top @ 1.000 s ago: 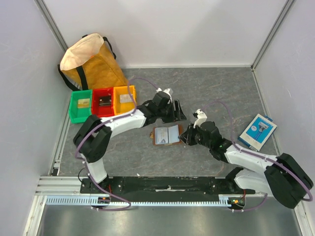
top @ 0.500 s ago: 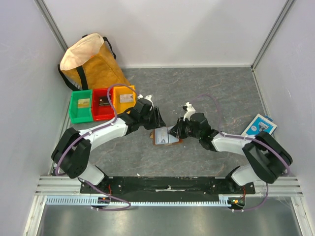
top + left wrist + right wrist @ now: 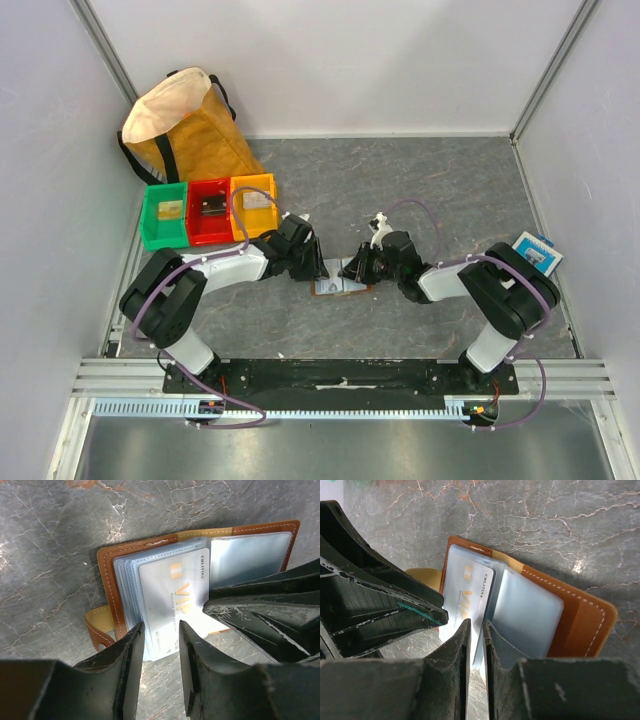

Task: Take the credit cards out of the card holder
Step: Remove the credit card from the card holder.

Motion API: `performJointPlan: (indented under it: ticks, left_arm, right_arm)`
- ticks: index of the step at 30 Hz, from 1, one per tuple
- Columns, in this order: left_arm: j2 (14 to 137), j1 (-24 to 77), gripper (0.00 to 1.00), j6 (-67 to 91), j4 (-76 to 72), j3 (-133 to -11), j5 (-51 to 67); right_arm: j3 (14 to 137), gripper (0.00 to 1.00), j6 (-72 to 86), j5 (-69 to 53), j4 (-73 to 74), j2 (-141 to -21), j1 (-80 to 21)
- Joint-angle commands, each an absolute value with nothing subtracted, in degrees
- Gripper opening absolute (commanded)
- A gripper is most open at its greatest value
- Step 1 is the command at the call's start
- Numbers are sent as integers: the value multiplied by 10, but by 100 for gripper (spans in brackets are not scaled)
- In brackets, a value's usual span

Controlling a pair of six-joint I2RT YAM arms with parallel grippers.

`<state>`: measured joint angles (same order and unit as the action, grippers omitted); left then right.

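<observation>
The brown card holder (image 3: 345, 284) lies open on the grey table, its pale blue sleeves fanned (image 3: 107, 580) (image 3: 585, 625). A white credit card (image 3: 170, 600) (image 3: 465, 587) with gold lettering sticks out of a sleeve. My left gripper (image 3: 316, 267) (image 3: 161, 632) is open, and the card's free end lies between its fingertips. My right gripper (image 3: 354, 270) (image 3: 476, 630) comes in from the other side, shut on the edge of a clear sleeve. Its fingers (image 3: 250, 615) lie over the holder's middle. Any other cards are hidden in the sleeves.
Green (image 3: 165, 215), red (image 3: 210, 210) and yellow (image 3: 253, 203) bins stand at the back left, each holding a flat item. A tan bag (image 3: 185, 125) is behind them. A blue-and-white packet (image 3: 535, 252) lies at the right wall, behind my right arm.
Both arms have moved left and come down onto the open card holder. The left jaws have narrowed around the card's end. The right jaws kept the same narrow gap.
</observation>
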<state>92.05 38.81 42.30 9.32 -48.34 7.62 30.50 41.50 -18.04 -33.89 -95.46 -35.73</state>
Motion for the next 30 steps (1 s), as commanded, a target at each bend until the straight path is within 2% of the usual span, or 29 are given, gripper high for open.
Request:
performJointPlan:
  ticks: [1,8,11,15,20,30]
  left_arm:
    - [933,388,41,403,86,-470,68]
    - [940,388,29,410,85,-449,65]
    - [944,388,17,410,89,-447,62]
    - [947,388,12,410,101,-451,47]
    - [949,388,2,410,111,-454,36]
    - [939,388,2,410,120,-452,33]
  right_arm:
    - [297,22,444,-215,-408,-976,-349]
    - [296,21,452,-235,-425,-993,-345]
    - [293,12,452,-243,-430,-993,-342]
    - [287,9,452,-257,-440,-990,-335]
    - [277,0,457,-280,-461,-990,-322]
    - [276,0,440,-301,-431,-983,-290]
